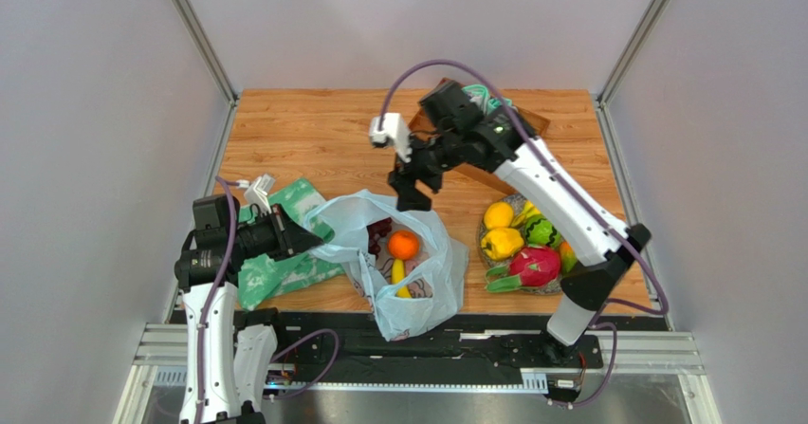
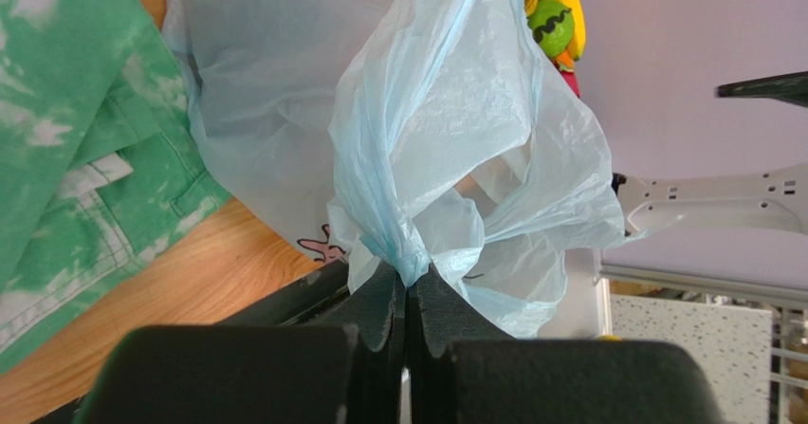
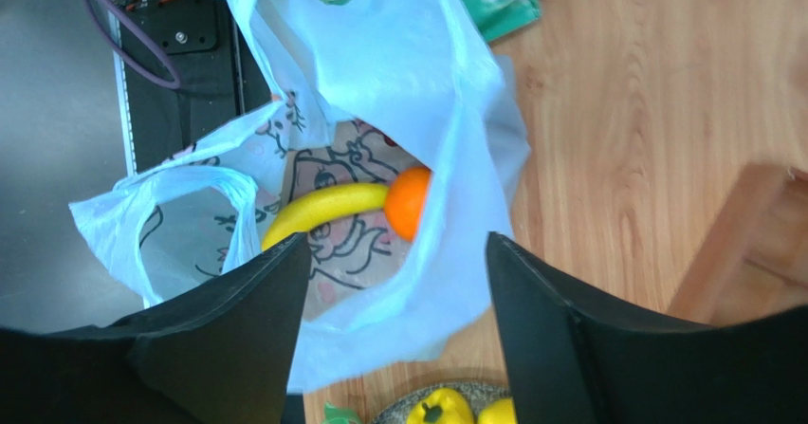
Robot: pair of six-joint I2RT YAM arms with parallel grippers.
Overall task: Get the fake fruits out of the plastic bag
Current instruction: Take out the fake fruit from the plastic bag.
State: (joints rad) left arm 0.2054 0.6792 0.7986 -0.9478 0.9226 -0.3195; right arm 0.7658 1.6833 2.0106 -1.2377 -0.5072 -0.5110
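The pale-blue plastic bag [image 1: 417, 296] lies open at the table's near middle. Inside it I see an orange [image 1: 403, 245], a banana [image 1: 399, 274] and dark grapes [image 1: 378, 234]. My left gripper [image 1: 308, 242] is shut on a bunched edge of the bag [image 2: 446, 139], pinching it at the fingertips [image 2: 410, 286]. My right gripper [image 1: 415, 192] is open and empty above the bag's far edge. In the right wrist view it [image 3: 396, 244] looks down on the orange [image 3: 410, 203] and banana [image 3: 322, 211]. A lemon [image 1: 498, 215], yellow pepper [image 1: 502, 244], green fruit [image 1: 541, 231] and dragon fruit [image 1: 534, 266] lie on the plate [image 1: 531, 292].
A green-and-white cloth [image 1: 284, 272] lies under and left of my left gripper, also in the left wrist view [image 2: 76, 139]. A wooden box [image 1: 531, 120] stands at the back right behind the right arm. The table's front rail runs just below the bag.
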